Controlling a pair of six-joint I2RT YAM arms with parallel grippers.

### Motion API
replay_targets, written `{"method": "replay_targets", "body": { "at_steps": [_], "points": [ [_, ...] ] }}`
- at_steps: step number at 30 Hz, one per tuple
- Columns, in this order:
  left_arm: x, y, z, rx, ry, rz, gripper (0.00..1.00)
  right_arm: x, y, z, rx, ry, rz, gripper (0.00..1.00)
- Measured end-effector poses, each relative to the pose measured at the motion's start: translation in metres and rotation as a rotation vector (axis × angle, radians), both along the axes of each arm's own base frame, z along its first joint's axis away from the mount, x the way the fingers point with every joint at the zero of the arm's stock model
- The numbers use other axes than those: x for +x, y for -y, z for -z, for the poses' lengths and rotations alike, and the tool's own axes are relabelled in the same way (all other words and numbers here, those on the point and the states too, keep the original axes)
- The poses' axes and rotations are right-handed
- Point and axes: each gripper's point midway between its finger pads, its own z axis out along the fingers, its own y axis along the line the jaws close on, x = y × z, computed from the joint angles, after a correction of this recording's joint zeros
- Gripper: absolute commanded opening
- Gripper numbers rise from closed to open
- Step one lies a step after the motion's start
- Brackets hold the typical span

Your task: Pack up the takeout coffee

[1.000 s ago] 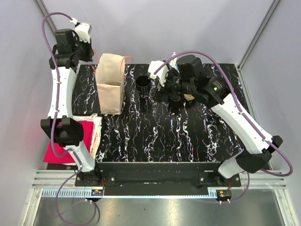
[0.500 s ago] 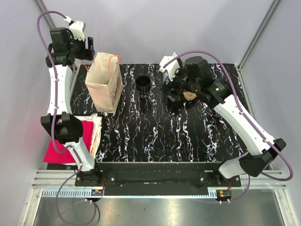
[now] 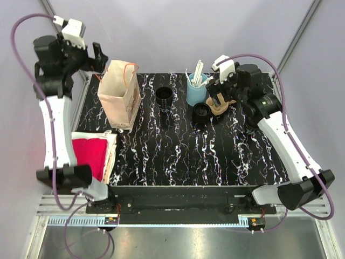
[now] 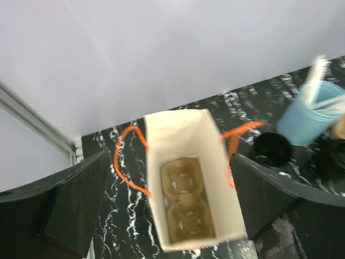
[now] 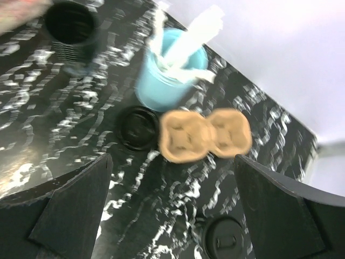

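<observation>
Open right pincer (image 5: 172,157) above the desk (image 5: 54,124); takeout coffee (image 5: 223,240) standing loose beneath it.

The pincer was spread wide with nothing in it. Just ahead of it lay the loose cardboard carrier (image 5: 205,135). The coffee stood on the near side of that carrier, close under the pincer, lid up, long axis vertical. The left pincer (image 4: 170,162), likewise apart and empty, hung over the paper bag (image 4: 180,135), well left of the carrier. The right arm was judged the nearer.
</observation>
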Motion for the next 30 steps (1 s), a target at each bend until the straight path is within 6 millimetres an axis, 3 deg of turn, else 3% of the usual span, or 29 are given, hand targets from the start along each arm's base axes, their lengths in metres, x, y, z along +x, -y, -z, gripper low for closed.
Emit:
{"method": "replay_targets", "body": {
  "at_steps": [4,7,9,13,17,24,27,28,30],
  "points": [
    [-0.052,0.022,-0.018,-0.008,0.071,0.084,0.99,0.011,0.030,0.010,0.001,-0.016,0.106,1.00],
    [-0.080,0.039,-0.007,-0.009,0.072,0.168,0.99,0.017,0.048,0.015,0.001,-0.026,0.164,0.99],
    [-0.094,0.048,0.013,0.002,0.049,0.221,0.99,0.018,0.058,0.021,0.002,-0.035,0.193,1.00],
    [-0.110,0.056,0.071,0.053,-0.046,0.294,0.99,0.016,0.086,0.041,-0.020,-0.071,0.270,1.00],
    [-0.124,0.056,0.110,0.091,-0.103,0.313,0.99,0.011,0.125,0.066,-0.053,-0.135,0.370,0.92],
    [-0.145,0.063,0.129,0.094,-0.110,0.351,0.99,-0.014,0.169,0.133,-0.133,-0.305,0.432,0.62],
    [-0.145,0.066,0.133,0.085,-0.116,0.369,0.99,-0.024,0.171,0.152,-0.147,-0.359,0.415,0.57],
    [-0.145,0.066,0.135,0.081,-0.119,0.374,0.99,-0.025,0.170,0.157,-0.147,-0.370,0.405,0.49],
    [-0.144,0.068,0.137,0.076,-0.124,0.383,0.99,-0.027,0.167,0.162,-0.145,-0.382,0.382,0.43]
  ]
}}
